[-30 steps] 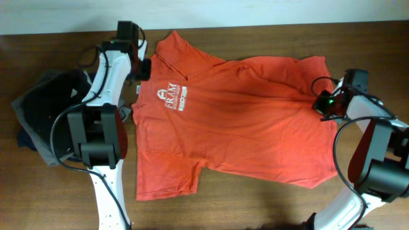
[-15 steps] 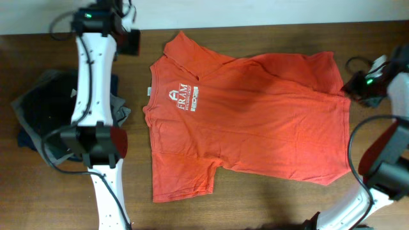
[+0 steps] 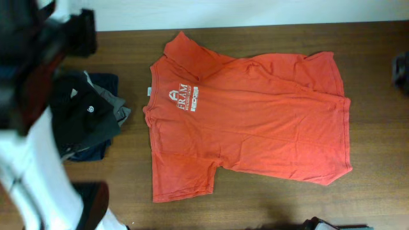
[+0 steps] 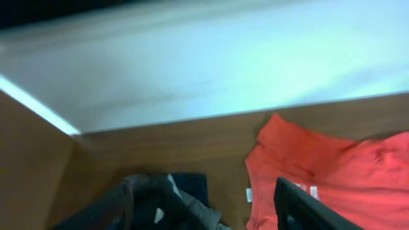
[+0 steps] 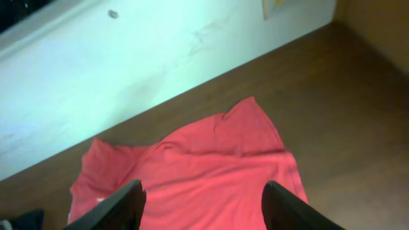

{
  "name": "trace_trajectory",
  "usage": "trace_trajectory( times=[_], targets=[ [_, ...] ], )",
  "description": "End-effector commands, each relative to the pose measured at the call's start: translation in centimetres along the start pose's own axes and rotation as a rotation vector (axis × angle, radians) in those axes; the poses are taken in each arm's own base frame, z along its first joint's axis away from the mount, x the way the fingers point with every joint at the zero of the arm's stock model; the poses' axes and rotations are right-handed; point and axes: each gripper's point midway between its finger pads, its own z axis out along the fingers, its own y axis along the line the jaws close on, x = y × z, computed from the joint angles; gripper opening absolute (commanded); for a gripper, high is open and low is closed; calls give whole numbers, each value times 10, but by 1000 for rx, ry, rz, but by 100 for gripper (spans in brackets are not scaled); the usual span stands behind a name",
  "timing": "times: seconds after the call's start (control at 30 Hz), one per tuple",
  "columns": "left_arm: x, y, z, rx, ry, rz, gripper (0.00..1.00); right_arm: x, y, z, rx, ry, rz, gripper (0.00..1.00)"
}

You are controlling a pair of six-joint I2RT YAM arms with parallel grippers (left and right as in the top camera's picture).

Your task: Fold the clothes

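The red-orange shirt (image 3: 255,115) lies spread flat on the table, collar to the left, hem to the right. Its white lettering (image 3: 184,97) faces up and its small neck tag (image 3: 152,91) shows at the collar. My left gripper (image 4: 204,207) hangs high above the table's left end, open and empty, with the shirt's (image 4: 332,166) collar and sleeve below to its right. My right gripper (image 5: 203,204) is also open and empty, raised over the shirt's (image 5: 211,166) hem end. In the overhead view the left arm (image 3: 32,96) is a big blur and the right arm (image 3: 402,70) a sliver at the edge.
A pile of folded black, grey and navy garments (image 3: 89,118) sits left of the shirt, also seen under the left gripper (image 4: 172,204). A white wall (image 3: 255,13) runs along the table's far edge. Bare wood (image 3: 255,204) lies in front of the shirt.
Both grippers opened and let go of the shirt, then both arms lifted up and away. The shirt shifted slightly right and now lies flat and still.
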Motion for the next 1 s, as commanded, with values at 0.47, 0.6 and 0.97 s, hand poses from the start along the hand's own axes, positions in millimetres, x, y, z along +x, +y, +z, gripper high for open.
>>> trace_trajectory(
  times=[0.47,0.6,0.97],
  targets=[
    [24,9,-108,-17,-87,-102,71,146,-86,36,378,533,217,73],
    [52,2,-75,-1,53,-112,75,213,-118,94,404,741,269,73],
    [78,-6,-31,10,167,-102,76,328,-189,124,494,986,522,69]
  ],
)
